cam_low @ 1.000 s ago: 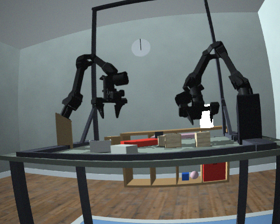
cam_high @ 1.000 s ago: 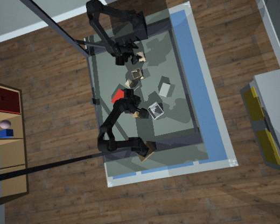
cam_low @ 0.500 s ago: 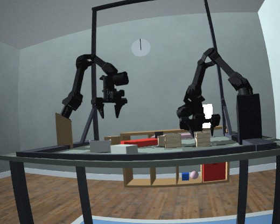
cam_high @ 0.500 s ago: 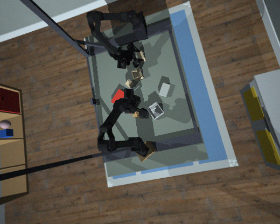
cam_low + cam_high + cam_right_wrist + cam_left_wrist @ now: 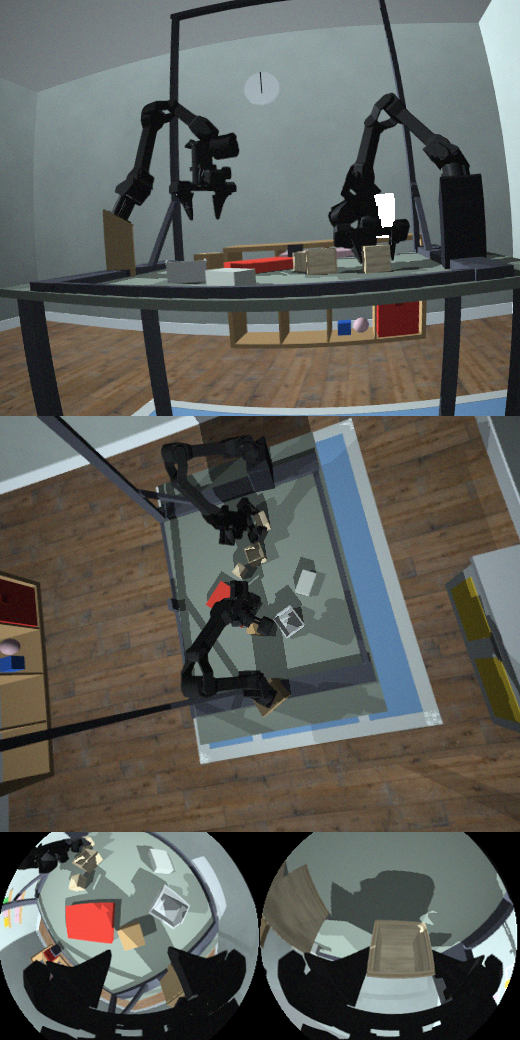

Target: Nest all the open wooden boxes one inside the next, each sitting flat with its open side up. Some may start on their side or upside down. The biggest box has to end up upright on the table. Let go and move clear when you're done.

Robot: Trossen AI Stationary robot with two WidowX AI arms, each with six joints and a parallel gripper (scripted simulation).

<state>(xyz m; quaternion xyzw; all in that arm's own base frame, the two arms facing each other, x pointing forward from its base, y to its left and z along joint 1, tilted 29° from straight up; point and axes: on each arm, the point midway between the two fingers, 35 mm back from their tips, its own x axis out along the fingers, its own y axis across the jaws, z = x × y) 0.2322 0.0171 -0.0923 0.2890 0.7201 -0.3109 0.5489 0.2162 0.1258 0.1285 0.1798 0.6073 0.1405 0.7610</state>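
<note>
A wooden box [image 5: 263, 521] [image 5: 376, 259] [image 5: 399, 959] fills most of the room between the left gripper's [image 5: 242, 536] [image 5: 376, 256] [image 5: 401, 952] fingers; another wooden box [image 5: 254, 553] [image 5: 321, 261] [image 5: 297, 908] [image 5: 87, 860] obstructs one side. Open air separates the right gripper [image 5: 253, 607] [image 5: 204, 218] [image 5: 140, 952] from the desk [image 5: 200, 551] [image 5: 280, 302] [image 5: 460, 860] [image 5: 116, 876], but a red box [image 5: 219, 594] [image 5: 260, 264] [image 5: 90, 922], tan box [image 5: 253, 629] [image 5: 209, 260] [image 5: 131, 937] and grey open box [image 5: 295, 618] [image 5: 186, 271] [image 5: 173, 912] crowd the space below and around it.

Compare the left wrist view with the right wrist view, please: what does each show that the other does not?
Only left wrist: a clear look into the nearest open wooden box.
Only right wrist: the red block, the white block and the pale open box.
Both: a second wooden box.
</note>
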